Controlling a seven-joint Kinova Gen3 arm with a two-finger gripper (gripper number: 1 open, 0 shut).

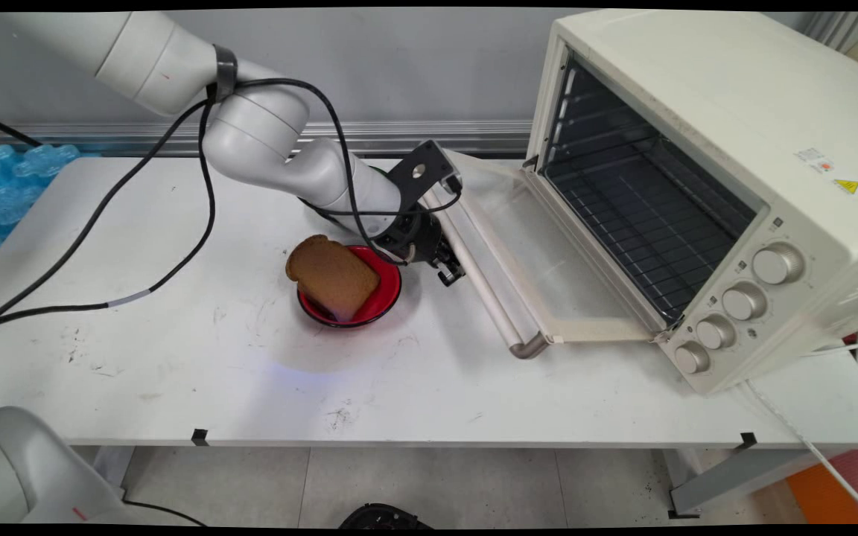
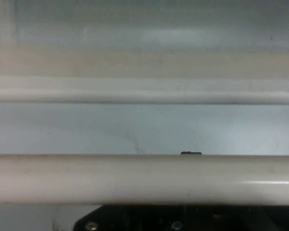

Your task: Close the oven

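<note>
— What kind of place am I driving this rig in?

— A robotics lab or test room, as far as I can see. I work at a plain white table [image 1: 176, 372] with a scuffed, marked top and bits of black tape on its front edge, set against a bare grey wall [image 1: 399, 74].

— Any kitchen furniture?

— No, only props: a cream toaster oven [image 1: 734, 186] standing on the table, its white cord [image 1: 809, 439] trailing over the edge. Black cables [image 1: 101, 216] hang loose from my arm, and the floor [image 1: 436, 484] is pale tile.
</note>
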